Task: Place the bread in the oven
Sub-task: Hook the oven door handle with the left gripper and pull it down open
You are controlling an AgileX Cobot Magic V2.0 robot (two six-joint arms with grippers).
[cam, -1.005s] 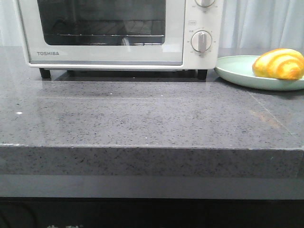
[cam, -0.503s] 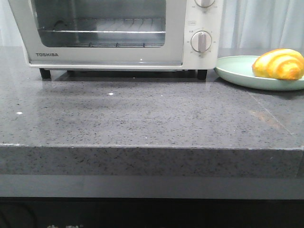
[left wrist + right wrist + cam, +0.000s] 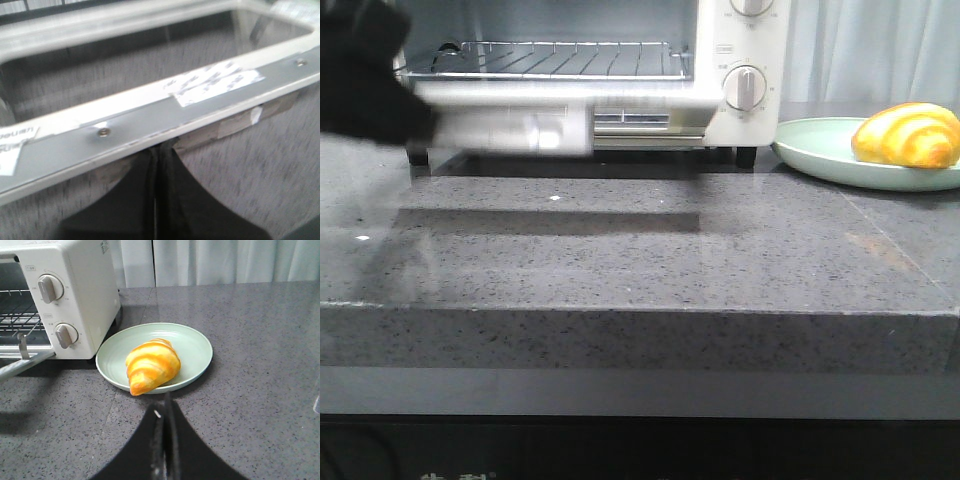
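Observation:
The white oven [image 3: 745, 40] stands at the back of the grey counter. Its glass door [image 3: 560, 115] is blurred and swung down almost flat, and the wire rack [image 3: 550, 60] shows inside. My left gripper [image 3: 415, 125] is a black shape at the door's left end. In the left wrist view the left gripper [image 3: 161, 150] is shut, its tips against the free edge of the door [image 3: 150, 117]. The golden bread [image 3: 908, 135] lies on a pale green plate [image 3: 820, 150] right of the oven. My right gripper [image 3: 164, 405] is shut and empty, just short of the bread [image 3: 151, 365] and the plate [image 3: 195, 347].
The oven's dials [image 3: 745, 88] face forward on its right side. White curtains [image 3: 225, 262] hang behind the counter. The counter's front edge [image 3: 640, 315] runs across the front view. The oven's side [image 3: 85, 290] stands close to the plate.
The oven door has swung from shut to almost flat open. My left gripper has come into the front view at the door's left end. The bread and plate have not moved.

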